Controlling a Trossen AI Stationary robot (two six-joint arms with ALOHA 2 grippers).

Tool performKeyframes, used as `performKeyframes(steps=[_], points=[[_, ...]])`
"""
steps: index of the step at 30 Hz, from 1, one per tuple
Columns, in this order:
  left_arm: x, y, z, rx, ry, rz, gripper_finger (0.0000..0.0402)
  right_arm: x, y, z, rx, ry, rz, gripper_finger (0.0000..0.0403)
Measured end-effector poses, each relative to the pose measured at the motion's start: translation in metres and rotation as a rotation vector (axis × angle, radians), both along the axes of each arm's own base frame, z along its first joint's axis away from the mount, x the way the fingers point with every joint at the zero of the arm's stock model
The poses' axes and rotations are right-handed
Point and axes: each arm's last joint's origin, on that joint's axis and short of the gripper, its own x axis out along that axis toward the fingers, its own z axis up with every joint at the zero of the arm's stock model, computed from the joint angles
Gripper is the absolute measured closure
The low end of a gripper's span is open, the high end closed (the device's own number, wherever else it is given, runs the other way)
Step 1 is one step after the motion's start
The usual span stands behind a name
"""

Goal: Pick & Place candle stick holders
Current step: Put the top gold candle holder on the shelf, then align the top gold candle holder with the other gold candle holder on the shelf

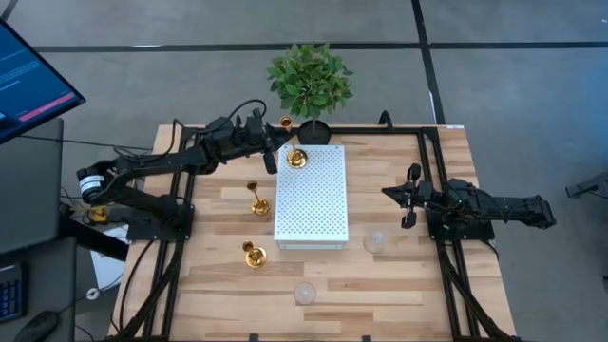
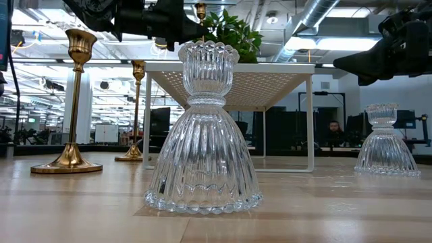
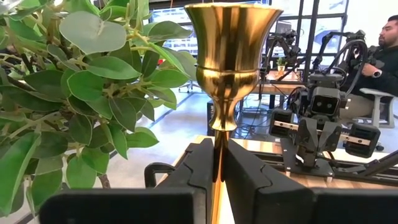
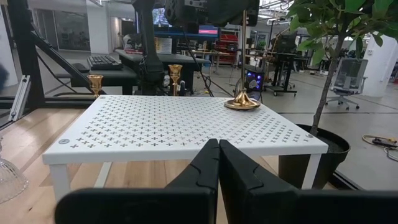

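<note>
Three gold candle stick holders show. One stands upright with its round base (image 1: 297,158) on the far left corner of the white perforated shelf (image 1: 313,204), and my left gripper (image 1: 283,152) is shut on it. Its cup (image 3: 227,62) fills the left wrist view. The other two gold holders (image 1: 256,198) (image 1: 254,254) stand on the table left of the shelf. Two clear glass holders (image 1: 375,241) (image 1: 304,292) stand on the table, one right of the shelf's near right corner and one in front of the middle of its near edge. My right gripper (image 1: 410,195) is shut and empty, right of the shelf. My left gripper pinches the gold holder's thin stem (image 3: 217,140) between its two fingers, just below the cup. The fingers come level from the table's left side and lie across the stem. The holder is upright, and its base (image 4: 242,102) appears to rest on the shelf top.
A green potted plant (image 1: 309,85) stands just behind the shelf, close to my left gripper. A monitor (image 1: 28,81) stands off the table's far left. A person (image 3: 385,56) sits beyond the table. Bare wood lies along the table's near edge (image 1: 408,304).
</note>
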Motion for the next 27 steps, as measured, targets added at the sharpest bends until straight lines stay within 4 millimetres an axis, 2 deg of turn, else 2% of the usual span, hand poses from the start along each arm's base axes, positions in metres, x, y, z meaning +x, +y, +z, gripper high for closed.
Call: performKeyframes(steps=[11, 22, 27], points=[[0.001, 0.0, -0.002, -0.004, 0.009, -0.002, 0.0299, 0.0, 0.0, 0.0, 0.0, 0.0, 0.0, 0.0403], [0.0, 0.0, 0.0, 0.012, -0.004, 0.002, 0.0291, 0.0, 0.0, 0.0, 0.002, -0.001, 0.0, 0.0403], [-0.014, -0.004, 0.013, 0.036, -0.052, 0.013, 0.0291, 0.0, 0.0, 0.0, 0.002, -0.001, 0.0, 0.0403]])
